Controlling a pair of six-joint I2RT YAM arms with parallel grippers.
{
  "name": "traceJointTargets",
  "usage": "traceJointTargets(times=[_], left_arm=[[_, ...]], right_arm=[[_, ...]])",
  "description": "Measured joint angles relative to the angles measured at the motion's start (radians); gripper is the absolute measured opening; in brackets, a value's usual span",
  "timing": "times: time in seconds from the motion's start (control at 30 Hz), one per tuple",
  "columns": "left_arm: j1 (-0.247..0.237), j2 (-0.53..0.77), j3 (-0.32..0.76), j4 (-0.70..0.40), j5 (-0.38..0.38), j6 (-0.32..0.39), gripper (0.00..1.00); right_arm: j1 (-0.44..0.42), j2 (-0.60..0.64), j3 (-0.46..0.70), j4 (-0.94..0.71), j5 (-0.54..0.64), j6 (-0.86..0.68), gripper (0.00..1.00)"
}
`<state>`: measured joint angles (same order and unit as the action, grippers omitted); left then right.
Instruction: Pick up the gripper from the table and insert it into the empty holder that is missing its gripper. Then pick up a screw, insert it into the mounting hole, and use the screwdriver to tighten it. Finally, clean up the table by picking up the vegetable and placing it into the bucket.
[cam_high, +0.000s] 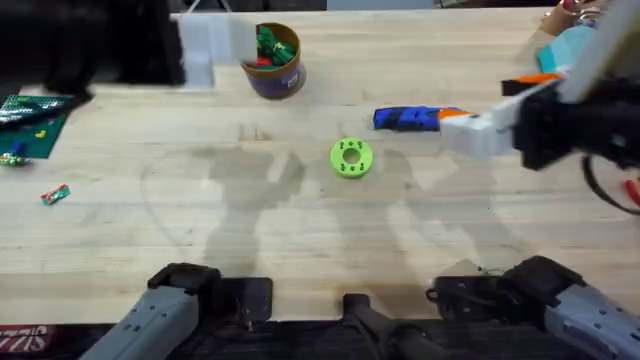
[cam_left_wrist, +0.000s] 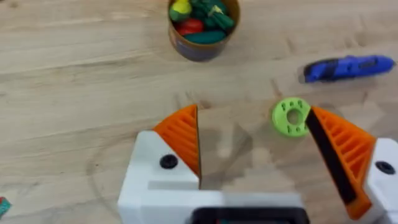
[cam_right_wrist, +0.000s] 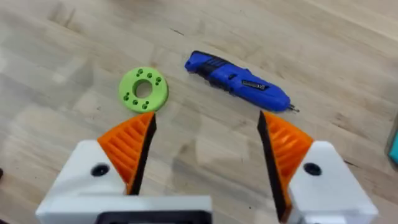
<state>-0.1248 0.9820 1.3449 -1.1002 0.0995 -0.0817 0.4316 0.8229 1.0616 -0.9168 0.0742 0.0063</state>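
The bucket stands at the back of the table, and the dark green vegetable lies inside it among red and yellow toy pieces. Right of the lime-green disc, the blue screwdriver lies flat. My right gripper hovers open just right of the screwdriver, holding nothing. My left gripper is open and empty, high above the table beside the bucket. The loose gripper, holder and screw are out of view.
A green board with small parts lies at the far left, with a small red-and-green piece nearer the front. The pale shape left of the bucket is my left gripper. The left arm shows as a dark blur at the back left.
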Motion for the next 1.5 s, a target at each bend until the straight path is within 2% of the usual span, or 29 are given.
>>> traceJointTargets(times=[0.17, 0.33, 1.5], left_arm=[[0.000, -0.100, 0.000, -0.101, 0.050, 0.120, 0.986], [0.000, -0.180, 0.000, -0.120, 0.070, 0.182, 0.986], [0.000, -0.181, 0.000, -0.122, 0.070, 0.183, 0.986]], right_arm=[[0.000, -0.096, 0.000, -0.052, 0.000, 0.009, 0.982], [0.000, -0.129, 0.000, -0.115, 0.000, 0.031, 0.982], [0.000, -0.129, 0.000, -0.116, 0.000, 0.037, 0.982]])
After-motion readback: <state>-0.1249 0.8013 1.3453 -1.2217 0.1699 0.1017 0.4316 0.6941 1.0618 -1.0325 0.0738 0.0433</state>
